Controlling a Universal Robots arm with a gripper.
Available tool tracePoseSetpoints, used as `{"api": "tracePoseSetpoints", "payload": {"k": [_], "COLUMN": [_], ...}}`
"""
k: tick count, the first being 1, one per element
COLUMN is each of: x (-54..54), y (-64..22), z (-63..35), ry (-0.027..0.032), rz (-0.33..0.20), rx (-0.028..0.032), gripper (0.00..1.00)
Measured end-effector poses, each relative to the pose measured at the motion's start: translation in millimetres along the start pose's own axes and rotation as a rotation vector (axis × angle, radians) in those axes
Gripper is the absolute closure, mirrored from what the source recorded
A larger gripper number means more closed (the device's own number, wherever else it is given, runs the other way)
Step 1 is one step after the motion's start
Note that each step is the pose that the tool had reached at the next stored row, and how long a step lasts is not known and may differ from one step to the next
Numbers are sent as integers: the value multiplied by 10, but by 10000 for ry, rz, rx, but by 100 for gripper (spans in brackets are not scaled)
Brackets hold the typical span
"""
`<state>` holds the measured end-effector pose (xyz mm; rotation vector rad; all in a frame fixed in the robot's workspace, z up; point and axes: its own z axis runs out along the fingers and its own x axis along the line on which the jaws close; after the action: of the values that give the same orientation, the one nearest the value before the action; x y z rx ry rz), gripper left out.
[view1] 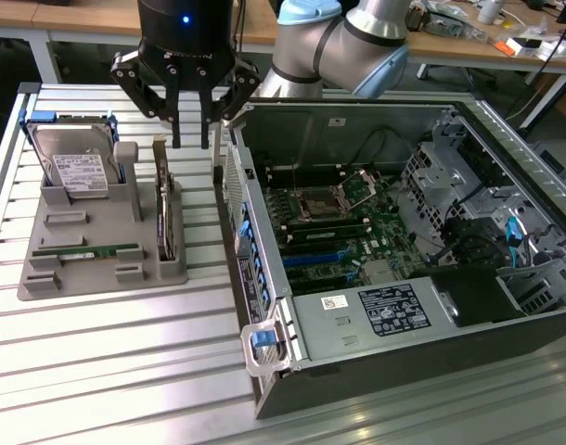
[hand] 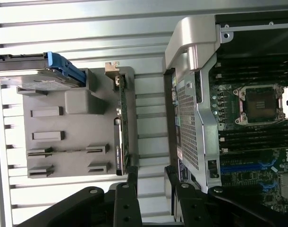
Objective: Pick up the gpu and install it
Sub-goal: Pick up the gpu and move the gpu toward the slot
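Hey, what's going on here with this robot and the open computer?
The robot arm's gripper hangs open just above the gpu, which stands on edge in a grey holder, not yet gripped. A hard drive and memory stick sit in the same holder. The open computer case lies at the exterior view's right.

the gpu (view1: 167,218) is dark with a shiny silver end bracket. the holder (view1: 88,227) is plain grey, the memory stick (view1: 86,250) green. the hard drive (view1: 70,148) is silver with a white label, in a blue frame (view1: 42,118). the bench (view1: 107,362) is silver, ribbed in stripes. the tool (view1: 190,144) is black.
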<state>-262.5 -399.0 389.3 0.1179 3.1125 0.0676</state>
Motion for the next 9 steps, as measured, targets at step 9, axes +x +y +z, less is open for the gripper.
{"api": "tracePoseSetpoints", "payload": {"k": [9], "x": [1], "y": [-1], "z": [24], "ry": [0], "rz": [0], "rx": [-1], "gripper": [64]}}
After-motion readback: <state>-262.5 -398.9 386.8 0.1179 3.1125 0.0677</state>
